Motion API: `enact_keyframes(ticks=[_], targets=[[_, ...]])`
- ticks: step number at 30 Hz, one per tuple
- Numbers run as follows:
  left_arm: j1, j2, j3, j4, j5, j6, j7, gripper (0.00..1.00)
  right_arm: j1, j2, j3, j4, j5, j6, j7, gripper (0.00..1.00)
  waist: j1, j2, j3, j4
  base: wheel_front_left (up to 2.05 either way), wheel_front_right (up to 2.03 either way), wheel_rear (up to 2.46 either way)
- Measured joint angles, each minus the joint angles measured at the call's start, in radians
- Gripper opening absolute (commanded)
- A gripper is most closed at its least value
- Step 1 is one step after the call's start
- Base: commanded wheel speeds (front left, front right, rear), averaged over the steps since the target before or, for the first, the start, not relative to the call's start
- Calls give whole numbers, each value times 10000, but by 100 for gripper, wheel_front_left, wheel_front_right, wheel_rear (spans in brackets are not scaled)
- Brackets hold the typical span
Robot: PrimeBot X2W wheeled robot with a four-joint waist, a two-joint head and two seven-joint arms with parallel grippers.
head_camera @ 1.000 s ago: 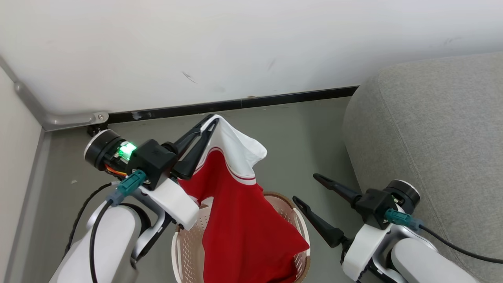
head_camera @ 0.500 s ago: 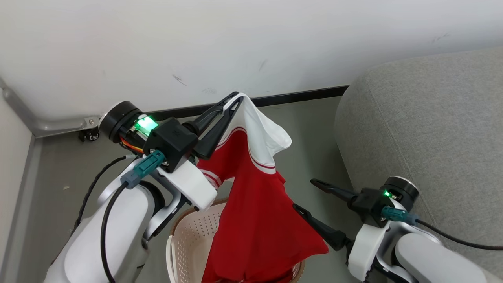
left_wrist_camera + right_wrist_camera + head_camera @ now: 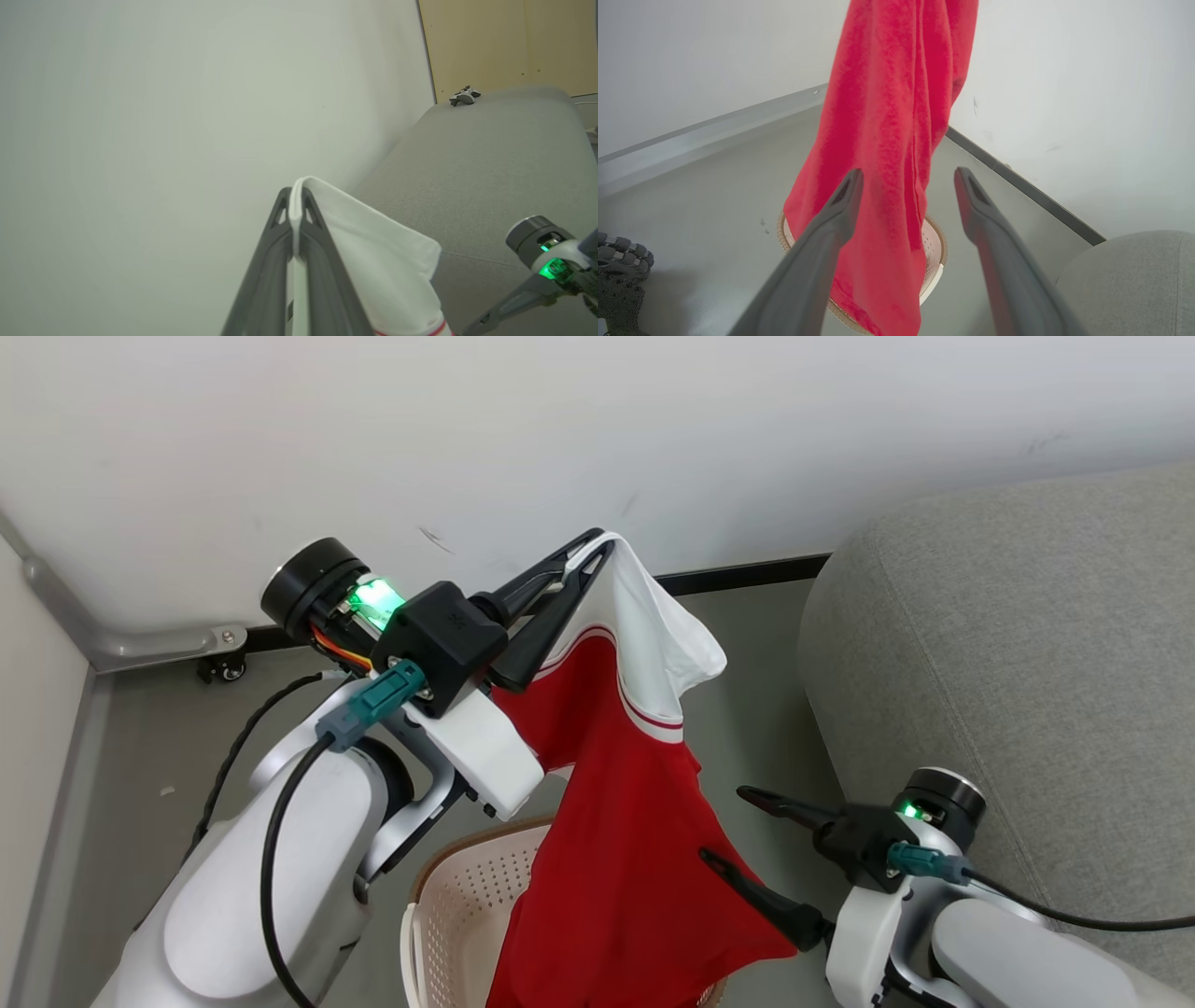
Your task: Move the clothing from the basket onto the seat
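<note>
Head view, nearest first: the cream basket (image 3: 462, 905) sits on the floor (image 3: 140, 756) at the bottom edge, with the red and white garment (image 3: 616, 859) hanging above it. Just right of the cloth, the right tool (image 3: 724, 823) has its fingers spread wide, holding nothing. Higher up, the left tool (image 3: 597, 543) is pinched tight on the garment's white edge. Farther right lies the grey seat (image 3: 1008, 644), with the white wall (image 3: 653, 420) behind.

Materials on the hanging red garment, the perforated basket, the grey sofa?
Red-and-white garment: soft matte fabric, probably knit; drapes in folds, fuzzy surface.
Cream perforated basket: likely moulded plastic, smooth; regular holes.
Grey sofa: matte woven upholstery; visible weave texture.
</note>
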Motion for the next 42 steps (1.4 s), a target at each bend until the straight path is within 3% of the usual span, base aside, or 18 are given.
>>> enact_keyframes(ticks=[18,19,20,22,23,25,26,35,42], targets=[[-328,-88,-675,42,-372,-2,313,0,-837,1078,1657,1664,178,0,-848,100,0,0,-331,320,0,0,0],[-348,-88,-679,44,-416,-2,347,0,-916,1133,1689,1760,176,2,-915,93,0,0,-346,339,0,0,0],[-359,-90,-685,54,-472,-2,349,0,-995,1191,1701,1841,165,2,-1009,93,0,0,-361,356,0,0,0],[-360,-90,-688,84,-583,-2,357,0,-1120,1338,1662,2004,151,2,-1151,49,0,0,-384,381,0,0,0],[-360,-94,-686,107,-623,-2,359,0,-1182,1407,1638,2092,150,2,-1223,45,0,0,-392,389,0,0,0],[-360,-98,-675,169,-698,-2,359,0,-1249,1499,1622,2186,150,0,-1250,24,0,0,-400,397,0,0,0],[-359,-96,-665,199,-732,-2,360,0,-1247,1534,1647,2228,150,0,-1312,0,0,0,-398,396,0,0,0],[-174,36,-230,713,-984,13,431,0,-1218,1463,1666,2397,349,0,-1400,0,0,0,-314,243,0,0,0],[482,127,165,1208,-1331,291,144,0,-968,1317,121,1797,1141,0,-1402,0,1,0,-228,-67,0,0,0]])
